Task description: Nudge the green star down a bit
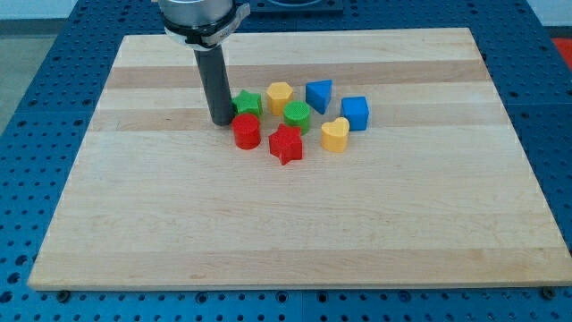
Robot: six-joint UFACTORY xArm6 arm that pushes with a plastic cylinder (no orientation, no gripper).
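Note:
The green star point(248, 103) lies on the wooden board point(179, 215), near its upper middle, at the left end of a cluster of blocks. My tip point(221, 121) rests on the board just to the left of the green star, close to it or touching it, and up-left of the red cylinder point(247, 131). The red cylinder sits directly below the green star. The dark rod rises from the tip to the arm's mount at the view's top.
To the right of the star lie a yellow hexagon point(280, 95), a green cylinder point(297, 116), a blue wedge point(318, 94), a blue cube point(355, 113), a yellow heart point(335, 134) and a red star point(286, 144). A blue perforated table surrounds the board.

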